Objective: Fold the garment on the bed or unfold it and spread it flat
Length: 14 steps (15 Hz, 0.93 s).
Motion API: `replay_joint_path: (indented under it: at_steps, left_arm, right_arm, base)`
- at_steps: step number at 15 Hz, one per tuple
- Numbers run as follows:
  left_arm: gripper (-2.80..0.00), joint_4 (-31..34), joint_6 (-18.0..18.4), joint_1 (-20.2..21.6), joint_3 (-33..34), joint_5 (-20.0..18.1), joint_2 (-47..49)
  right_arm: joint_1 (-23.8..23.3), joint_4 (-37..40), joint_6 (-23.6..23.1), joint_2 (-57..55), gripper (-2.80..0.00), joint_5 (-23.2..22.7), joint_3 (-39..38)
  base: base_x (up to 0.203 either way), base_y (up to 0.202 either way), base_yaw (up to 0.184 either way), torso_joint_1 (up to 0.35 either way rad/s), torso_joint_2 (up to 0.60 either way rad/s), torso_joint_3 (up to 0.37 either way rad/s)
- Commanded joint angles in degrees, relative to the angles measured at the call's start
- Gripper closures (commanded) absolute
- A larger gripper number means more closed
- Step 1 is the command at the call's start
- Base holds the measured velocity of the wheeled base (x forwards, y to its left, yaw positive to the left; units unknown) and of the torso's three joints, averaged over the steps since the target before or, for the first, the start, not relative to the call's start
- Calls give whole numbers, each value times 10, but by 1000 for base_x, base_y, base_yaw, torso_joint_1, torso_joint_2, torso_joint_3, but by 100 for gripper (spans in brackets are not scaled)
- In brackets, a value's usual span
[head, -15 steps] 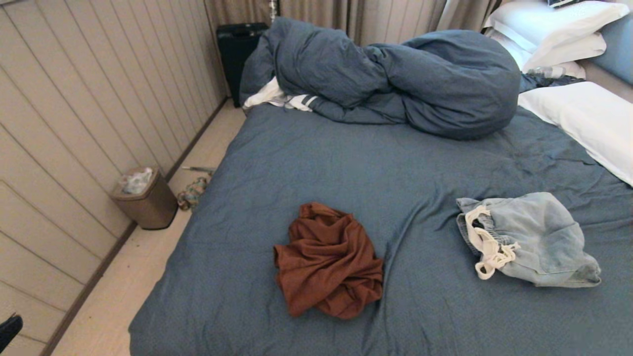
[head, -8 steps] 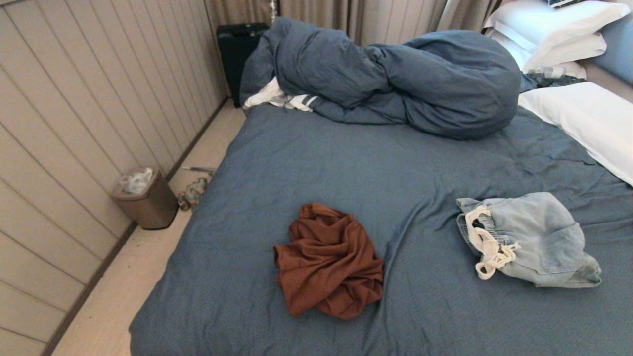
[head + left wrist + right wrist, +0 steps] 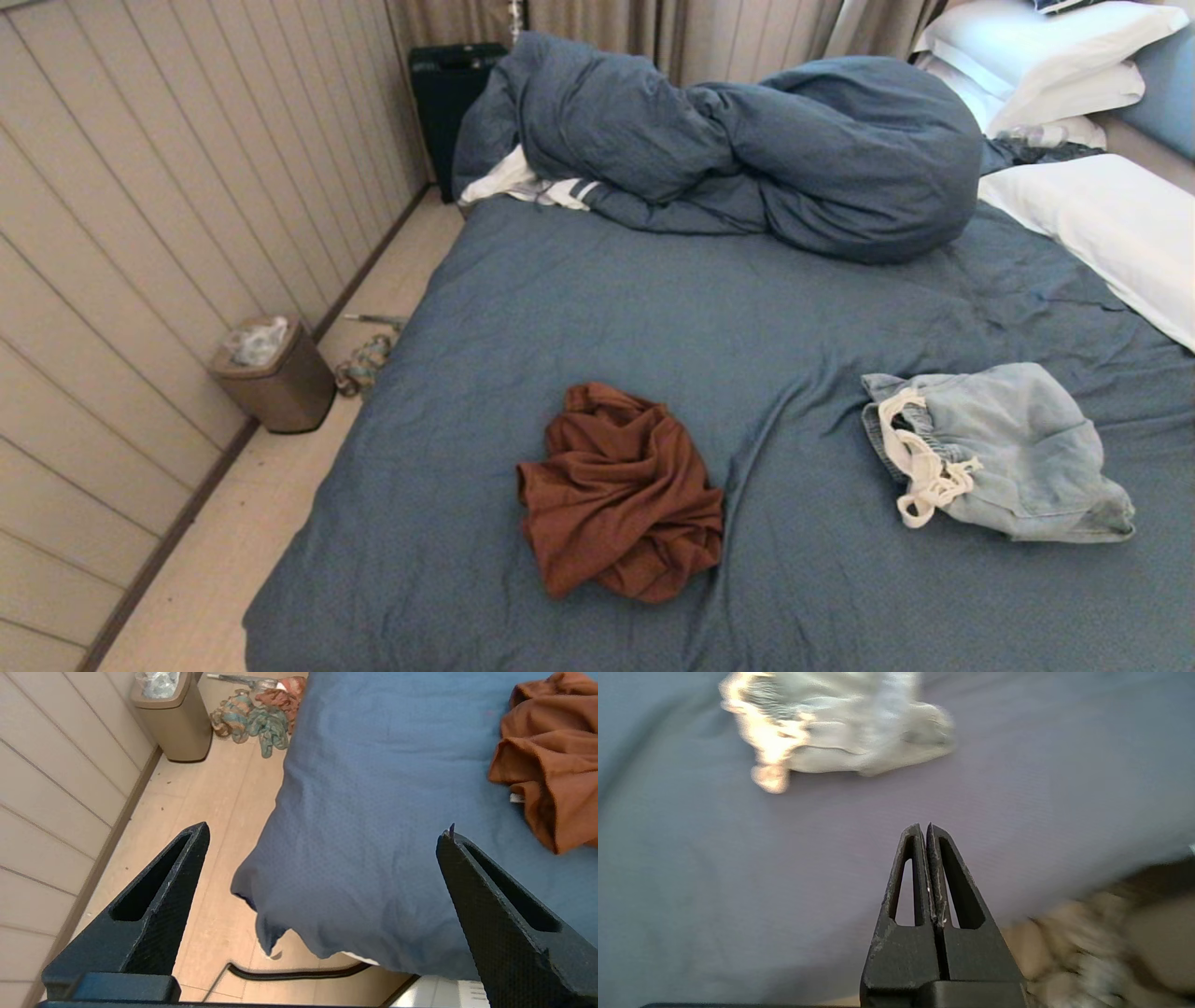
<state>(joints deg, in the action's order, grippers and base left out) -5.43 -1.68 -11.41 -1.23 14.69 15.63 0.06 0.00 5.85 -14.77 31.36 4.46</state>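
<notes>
My left gripper hangs over the near corner of the bed, its two black textured fingers spread wide and empty; my right gripper is pressed together above the sheet, holding nothing. Two garments lie on the wrinkled slate-blue sheet, well apart: a crumpled rust-brown garment near the middle and a pale denim piece with a cream drawstring, blurred in the right wrist view. Beyond, one bunched blue duvet, what look like three white pillows, a tan bin on the floor.
</notes>
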Motion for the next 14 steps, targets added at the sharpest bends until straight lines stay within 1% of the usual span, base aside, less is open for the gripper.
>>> replay_joint_path:
  at_steps: [1,2,3,4,5,6,7,8,10,11,13,14]
  left_arm:
    - [-280,-12,5,0,6,1,3]
    - [-280,-12,8,0,7,-13,3]
    - [-280,-11,8,0,7,-39,3]
    - [-280,-12,10,0,10,-69,3]
    - [-280,-10,19,0,11,-94,3]
    - [-280,1,24,0,13,-128,3]
    - [-280,51,32,0,13,-144,3]
    - [-280,90,43,0,12,-151,3]
    - [-280,72,61,-1,14,-159,3]
    - [-280,71,54,-1,14,-158,3]
    - [-280,70,25,-1,14,-151,2]
    - [-280,69,23,0,14,-150,3]
  right_arm:
    - [-30,2,-3,-2,0,-8,0]
    - [-22,-3,-1,9,0,-42,-4]
    - [-14,-5,-8,37,0,-78,-8]
    - [-9,3,-18,86,0,-128,-9]
    - [-6,18,-26,130,0,-170,-7]
    - [-3,34,-30,154,0,-204,-5]
    - [0,50,-30,162,0,-255,-5]
    - [3,61,-29,156,0,-298,-11]
    - [4,63,-39,154,0,-307,-15]
    - [4,63,-38,154,0,-307,-15]
    - [4,63,-36,153,0,-306,-16]
    - [3,63,-36,153,0,-306,-16]
  base:
    - [0,0,0,0,0,0]
    - [0,0,0,0,0,0]
    - [0,0,0,0,0,0]
    - [0,0,0,0,0,0]
    - [0,0,0,0,0,0]
    - [0,0,0,0,0,0]
    - [0,0,0,0,0,0]
    - [0,0,0,0,0,0]
    - [0,0,0,0,0,0]
    - [0,0,0,0,0,0]
    - [0,0,0,0,0,0]
    - [0,0,0,0,0,0]
